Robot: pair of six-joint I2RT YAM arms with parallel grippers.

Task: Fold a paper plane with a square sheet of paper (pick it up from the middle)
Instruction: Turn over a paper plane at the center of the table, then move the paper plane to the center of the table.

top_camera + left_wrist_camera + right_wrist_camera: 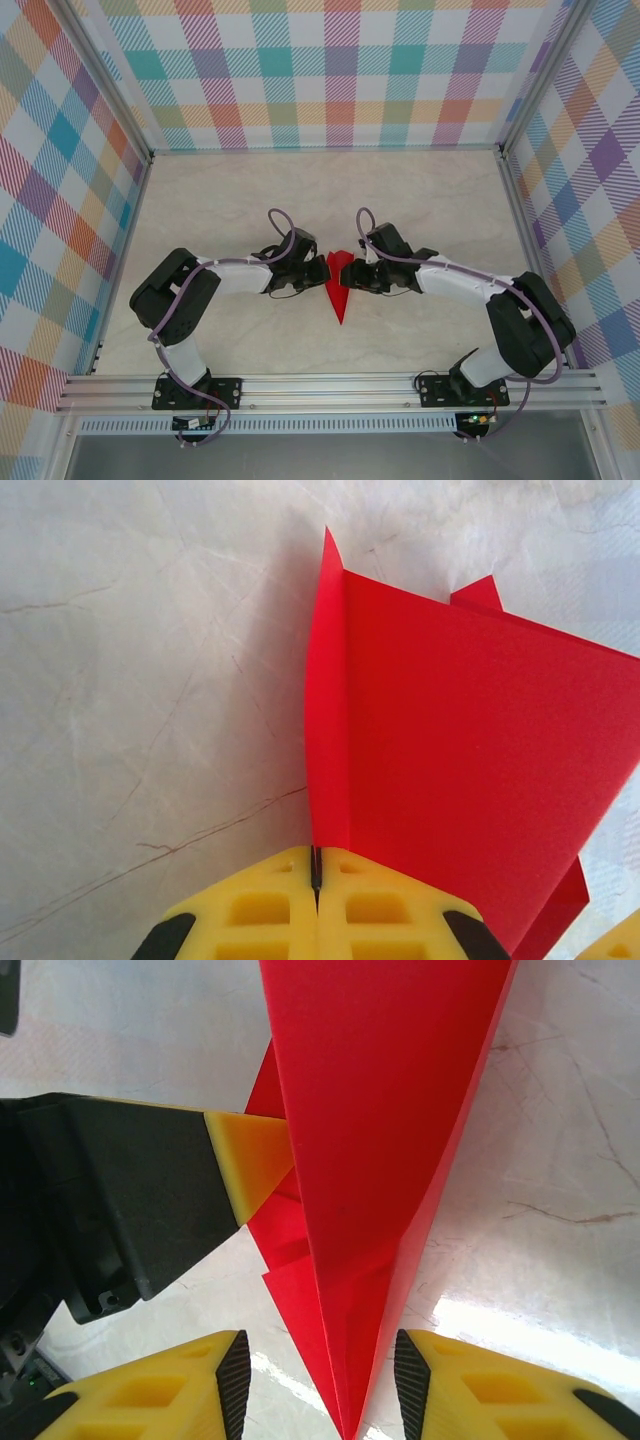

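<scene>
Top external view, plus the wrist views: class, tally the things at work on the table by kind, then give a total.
Bright red folded paper plane: 1
Yellow-fingered claws: 2 (left claw, right claw)
White-and-black robot arms: 2 (left arm, right arm)
Total: 5

Pastel plaid walls point(340, 80) enclose a pale marbled tabletop point(420, 190) edged by aluminium rails point(330, 390).

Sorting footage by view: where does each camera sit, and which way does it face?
Top external: above and behind the bases, looking down at the table; both arms show.
Left wrist: on the left arm, facing the paper plane; left pincer shut on it.
Right wrist: on the right arm, facing the plane; right pincer open astride it.
Shared: both wrist views show the plane.
</scene>
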